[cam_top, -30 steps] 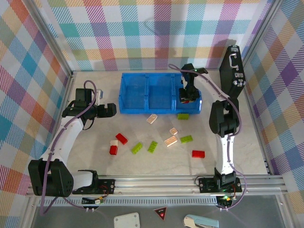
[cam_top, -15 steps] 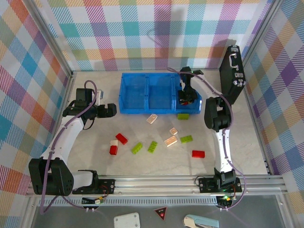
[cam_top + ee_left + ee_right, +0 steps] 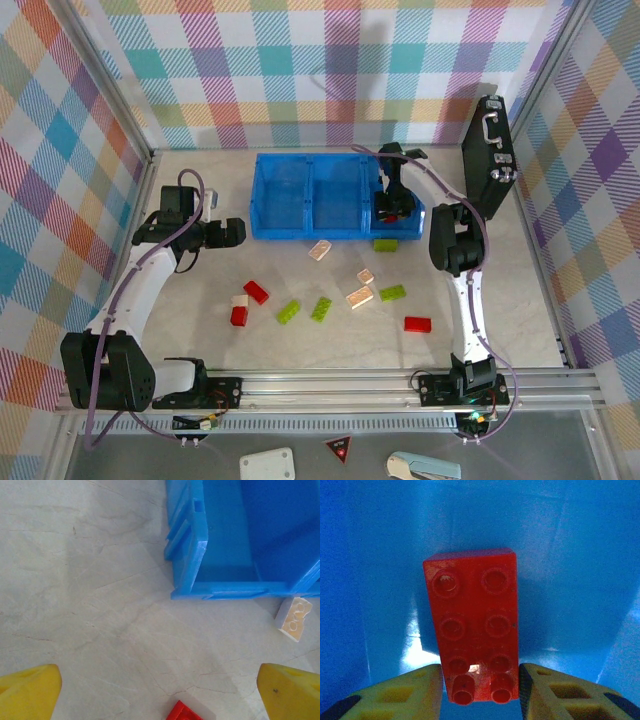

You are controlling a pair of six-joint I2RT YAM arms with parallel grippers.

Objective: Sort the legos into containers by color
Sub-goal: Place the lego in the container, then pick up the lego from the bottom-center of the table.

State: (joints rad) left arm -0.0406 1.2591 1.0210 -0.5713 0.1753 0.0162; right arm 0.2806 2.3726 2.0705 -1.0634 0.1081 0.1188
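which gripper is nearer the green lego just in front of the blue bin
Right. The right gripper is in the blue bin's right compartment, just behind the green lego; the left gripper hovers off the bin's left end.

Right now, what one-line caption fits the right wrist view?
Red eight-stud brick between the right gripper's yellow fingers, inside the blue bin.

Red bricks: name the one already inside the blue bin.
The red brick flanked by the right pincer, in the right compartment of the bin; the other three red bricks lie on the table.
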